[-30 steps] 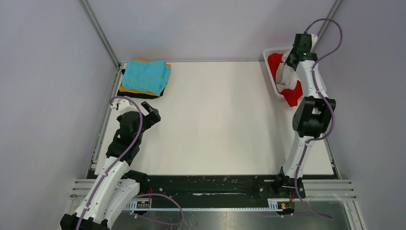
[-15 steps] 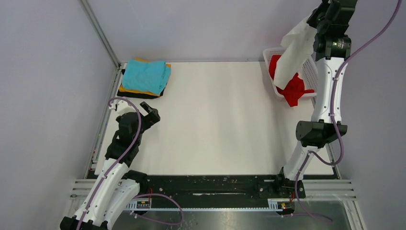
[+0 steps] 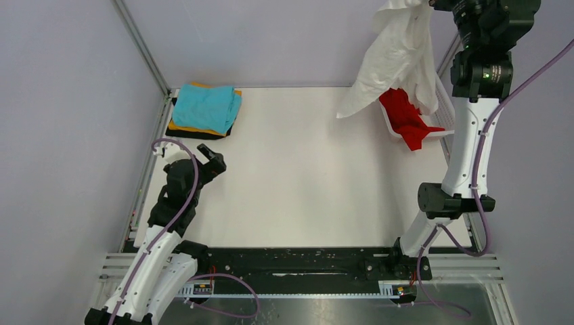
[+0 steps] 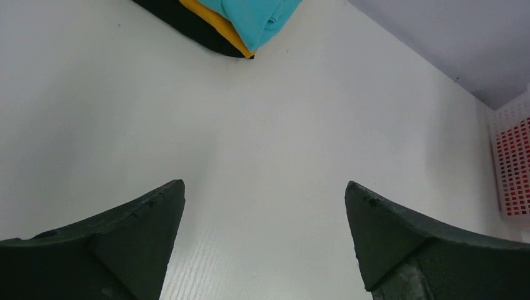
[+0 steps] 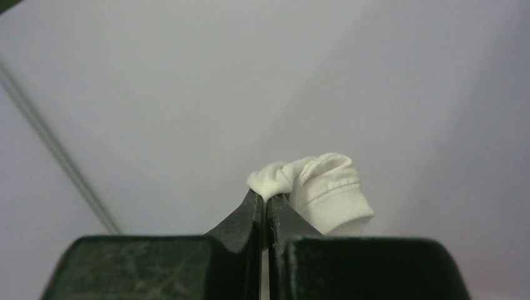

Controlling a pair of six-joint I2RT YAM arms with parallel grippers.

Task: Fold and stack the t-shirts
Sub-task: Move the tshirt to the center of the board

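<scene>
**White shirt hangs high from the right gripper, over the table's far right**

We see the right gripper (image 5: 265,200) pinched tight on a bunched edge of the white shirt (image 3: 399,54), at what looks like a hemmed sleeve or collar. The arm is raised high above the far right corner. The shirt hangs straight down from the jaws, so its long axis is vertical. Its loose lower end trails left of the gripper and seems to hang clear of the table (image 3: 304,176), just in front of the basket (image 3: 443,101). The red shirt (image 3: 406,118) lies in that basket, spilling over its near rim.

The left gripper (image 4: 265,187) is spread wide and empty, low over the near left of the table. It is well apart from the hanging shirt and much nearer the stack (image 3: 206,108), teal on orange on black, in the far left corner.

We judge that the coming move turns on this hang. The cloth lies below and left of the right gripper, toward the bare middle of the table. Only the right arm has it, and the left would have to cross the table to reach the free end.
</scene>
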